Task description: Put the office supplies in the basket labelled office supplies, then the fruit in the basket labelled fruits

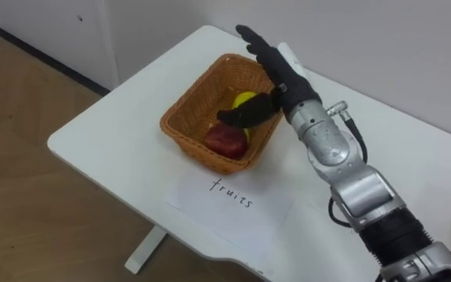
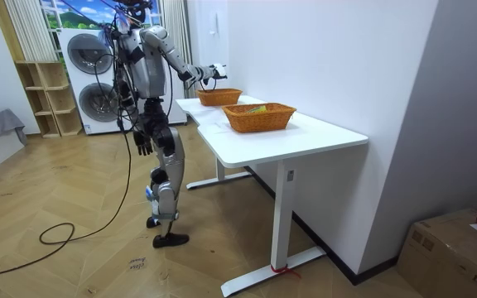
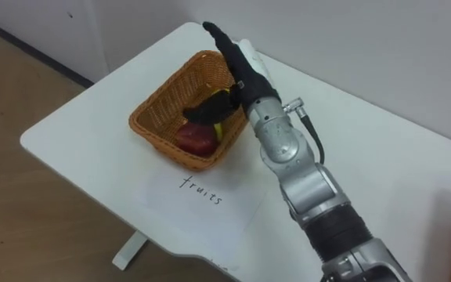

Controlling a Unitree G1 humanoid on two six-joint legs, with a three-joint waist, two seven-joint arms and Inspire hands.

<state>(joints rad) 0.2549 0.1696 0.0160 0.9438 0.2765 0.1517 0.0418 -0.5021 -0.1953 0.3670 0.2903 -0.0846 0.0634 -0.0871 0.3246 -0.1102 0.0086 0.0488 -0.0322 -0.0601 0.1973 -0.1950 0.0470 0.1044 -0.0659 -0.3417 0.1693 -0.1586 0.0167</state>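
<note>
A wicker basket (image 1: 180, 119) is set on a white table (image 1: 100, 137). Inside the basket, a red apple (image 1: 225, 141) and a yellow fruit (image 1: 245, 99) are seen. Above it the right hand (image 1: 279, 74) is held with fingers straight and apart, gripping nothing. Just in front of the basket a paper sheet (image 1: 241, 215) is laid, handwritten "fruits". The left hand (image 2: 143, 143) is hung well away from the basket; it is open.

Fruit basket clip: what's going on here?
The robot stands at the white table, its right hand stretched open above the wicker basket, holding nothing. A red apple and a yellow fruit lie inside, behind a handwritten paper label. Its left hand hangs by its side. A second basket sits on the nearer table.
</note>
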